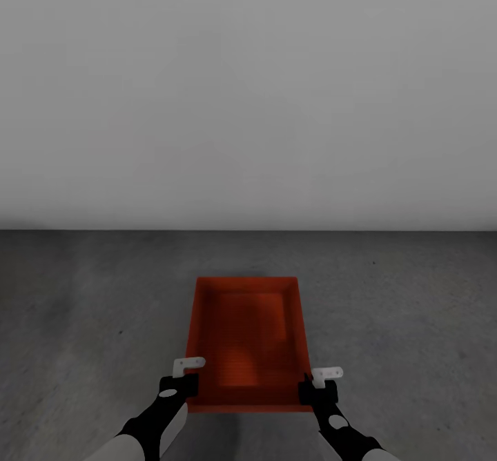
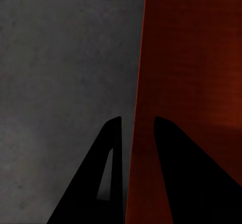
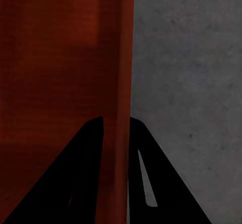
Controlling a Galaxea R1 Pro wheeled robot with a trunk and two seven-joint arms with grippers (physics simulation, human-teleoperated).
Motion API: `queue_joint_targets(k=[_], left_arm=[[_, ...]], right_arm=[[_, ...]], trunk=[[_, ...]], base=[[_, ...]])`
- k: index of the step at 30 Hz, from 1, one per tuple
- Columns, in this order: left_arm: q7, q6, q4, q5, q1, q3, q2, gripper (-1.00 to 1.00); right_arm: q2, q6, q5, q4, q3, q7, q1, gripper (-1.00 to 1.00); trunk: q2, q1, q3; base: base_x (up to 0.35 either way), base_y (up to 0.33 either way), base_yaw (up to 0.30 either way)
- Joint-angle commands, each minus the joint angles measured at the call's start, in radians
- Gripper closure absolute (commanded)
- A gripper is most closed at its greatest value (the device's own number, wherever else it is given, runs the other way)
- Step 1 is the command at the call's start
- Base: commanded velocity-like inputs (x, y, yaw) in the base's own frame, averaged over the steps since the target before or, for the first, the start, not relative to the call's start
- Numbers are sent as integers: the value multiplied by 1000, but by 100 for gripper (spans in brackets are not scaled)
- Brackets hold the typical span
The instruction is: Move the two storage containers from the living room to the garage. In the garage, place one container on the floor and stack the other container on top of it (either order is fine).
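Left gripper (image 1: 185,378) clamped on the left long wall of a red-orange bin (image 1: 245,340), close to the near corner; in the left wrist view (image 2: 137,123), one dark finger (image 2: 112,173) outside the wall over the concrete, the other (image 2: 191,178) inside over the bin's bottom, with the thin rim (image 2: 137,108) running straight up between them. Right gripper (image 1: 319,386) likewise shut on the right long wall near the near corner; in the right wrist view (image 3: 116,121), one finger (image 3: 75,178) inside the bin, the other (image 3: 151,178) outside, the wall (image 3: 123,58) pinched between. Both black forearms reaching in from the bottom edge of the head view, a white bracket (image 1: 188,364) on top of the left wrist and another (image 1: 327,375) on the right.

Bin open-topped, empty inside, faintly ribbed on the bottom (image 1: 243,337), long axis pointing away from the robot, walls flaring a little upward. Held level between the two grippers, centred in front of the robot. Cannot tell whether resting on the ground or raised just above it.

Beyond and around the bin, dark grey mottled concrete floor (image 1: 83,309), speckled with a few darker spots. Farther off, a plain white wall (image 1: 248,88) meeting the floor along a straight horizontal line, well behind the bin's far end.
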Motion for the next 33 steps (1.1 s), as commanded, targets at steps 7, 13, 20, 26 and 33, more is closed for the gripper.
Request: queue_joint_targets(k=[7,13,20,26,33], left_arm=[[16,3,2,12,0,17,2,100],[16,3,2,12,0,17,2,100],[16,3,2,12,0,17,2,100],[16,3,2,12,0,16,2,100],[16,3,2,12,0,17,2,100]], right_arm=[[-2,-11,-2,-2,-27,-14,-1,100],[-2,-11,-2,-3,-27,-14,-1,100],[-2,-11,-2,-3,-27,-14,-1,100],[-2,-10,-2,-3,-27,-14,-1,100],[-2,-11,-2,-3,-27,-14,-1,100]], trunk=[[-1,0,-1],[-1,0,-1],[-29,15,-13],[-71,38,-32],[-78,42,-35]], base=[[0,0,0],[0,0,0],[0,0,0],[0,0,0],[0,0,0]])
